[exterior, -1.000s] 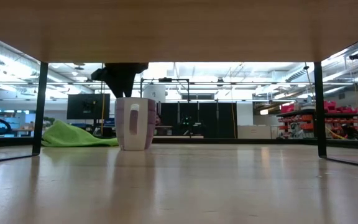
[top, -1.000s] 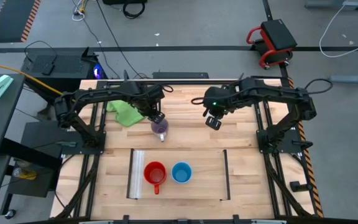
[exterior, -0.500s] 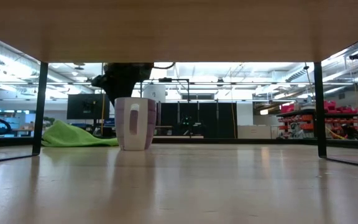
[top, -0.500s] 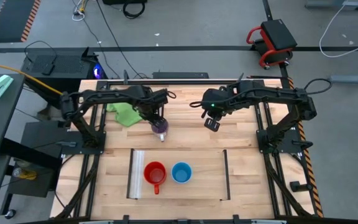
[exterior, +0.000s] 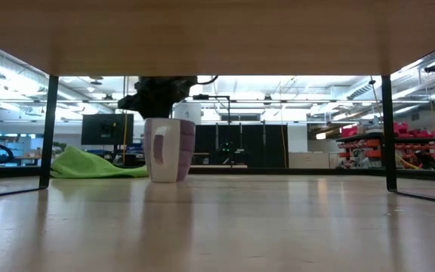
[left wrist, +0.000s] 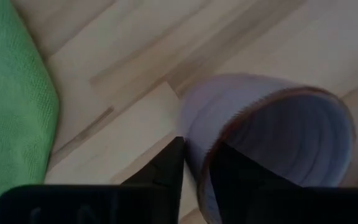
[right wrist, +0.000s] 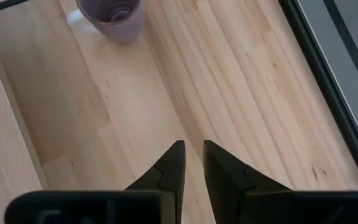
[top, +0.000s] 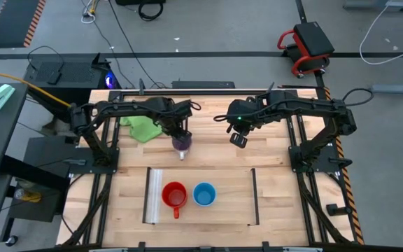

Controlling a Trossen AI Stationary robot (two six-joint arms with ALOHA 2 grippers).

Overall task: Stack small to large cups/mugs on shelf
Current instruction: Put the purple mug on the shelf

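While the left hand [left wrist: 194,163] pinches its rim, the opaque purple mug [exterior: 169,149] stands upright.

Three mugs [top: 180,144], one green cloth [top: 139,127]

Even, bright overhead light in the high view — shadows under the arms soft and short. Low view backlit: ceiling lights [exterior: 293,89] glare white, tabletop [exterior: 217,227] sheen blurred up close. Left wrist view soft — purple mug [left wrist: 272,143] and green cloth [left wrist: 11,118] out of focus.
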